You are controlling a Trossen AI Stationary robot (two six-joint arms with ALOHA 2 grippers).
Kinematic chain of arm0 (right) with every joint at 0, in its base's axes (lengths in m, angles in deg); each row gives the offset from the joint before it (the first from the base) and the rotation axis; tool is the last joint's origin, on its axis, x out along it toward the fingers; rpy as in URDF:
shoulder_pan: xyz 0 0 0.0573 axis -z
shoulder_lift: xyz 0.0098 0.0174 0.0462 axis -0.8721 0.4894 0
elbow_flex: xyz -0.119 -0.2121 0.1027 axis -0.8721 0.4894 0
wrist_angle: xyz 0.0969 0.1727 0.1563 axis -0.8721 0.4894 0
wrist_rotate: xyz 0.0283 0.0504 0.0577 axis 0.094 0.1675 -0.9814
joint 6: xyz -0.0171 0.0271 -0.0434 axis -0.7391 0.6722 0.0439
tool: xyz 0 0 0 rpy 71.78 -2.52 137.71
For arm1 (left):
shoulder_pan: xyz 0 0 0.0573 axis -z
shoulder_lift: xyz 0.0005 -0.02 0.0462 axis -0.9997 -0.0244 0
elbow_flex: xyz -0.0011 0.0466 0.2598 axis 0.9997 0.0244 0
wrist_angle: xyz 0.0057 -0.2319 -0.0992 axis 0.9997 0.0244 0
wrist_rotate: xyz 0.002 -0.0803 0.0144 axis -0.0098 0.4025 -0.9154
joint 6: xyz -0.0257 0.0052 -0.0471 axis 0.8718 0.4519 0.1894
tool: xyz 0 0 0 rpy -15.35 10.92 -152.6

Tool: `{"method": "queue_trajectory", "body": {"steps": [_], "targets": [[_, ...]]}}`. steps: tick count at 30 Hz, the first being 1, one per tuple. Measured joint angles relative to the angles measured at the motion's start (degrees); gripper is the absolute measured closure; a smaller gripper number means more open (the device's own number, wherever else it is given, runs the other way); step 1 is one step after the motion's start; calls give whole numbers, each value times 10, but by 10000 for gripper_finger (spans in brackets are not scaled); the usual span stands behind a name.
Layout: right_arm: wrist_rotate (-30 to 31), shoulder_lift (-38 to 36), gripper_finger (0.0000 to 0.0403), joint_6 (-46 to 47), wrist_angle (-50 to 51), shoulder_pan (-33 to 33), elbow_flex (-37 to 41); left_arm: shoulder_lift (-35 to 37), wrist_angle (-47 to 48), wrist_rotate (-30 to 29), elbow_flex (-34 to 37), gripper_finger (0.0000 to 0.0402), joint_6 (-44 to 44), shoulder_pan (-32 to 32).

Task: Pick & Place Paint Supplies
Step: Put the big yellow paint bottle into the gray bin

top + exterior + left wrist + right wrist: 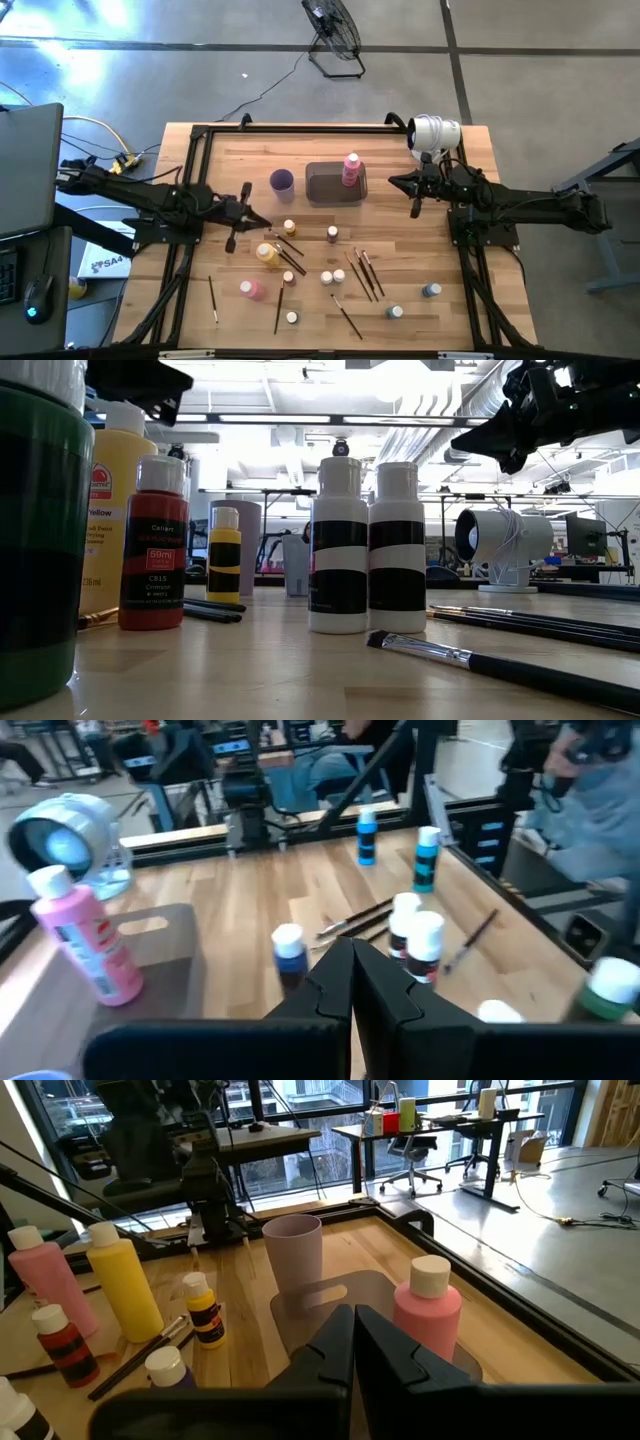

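Both hands, left hand (247, 190) and right hand (416, 208), hover closed and empty; small bottles (332, 233) seem light, rigid, tippy, best gripped mid-body, while thin brushes (362, 275) lie flat on the tabletop (400, 250), awkward to pinch

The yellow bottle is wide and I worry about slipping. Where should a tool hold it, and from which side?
My judgement: grip the yellow bottle across its body just below the cap, coming from above. In the high view it seems to stand upright with brushes close beside, so the cap-end is narrower and freer.
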Motion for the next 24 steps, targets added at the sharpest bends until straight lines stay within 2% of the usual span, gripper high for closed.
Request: {"method": "queue_trajectory", "body": {"steps": [8, 12, 20, 24], "targets": [[0, 0, 398, -1, 1, 0, 0, 10, 164, 16, -55, 402, 3, 9], [0, 0, 398, -2, 6, 0, 0, 10, 172, 61, -64, 402, -13, 10], [0, 0, 398, -2, 7, 0, 0, 10, 173, 74, -67, 402, -32, 9], [0, 0, 398, -2, 8, 0, 0, 9, 177, 106, -67, 393, -32, 9]]}}
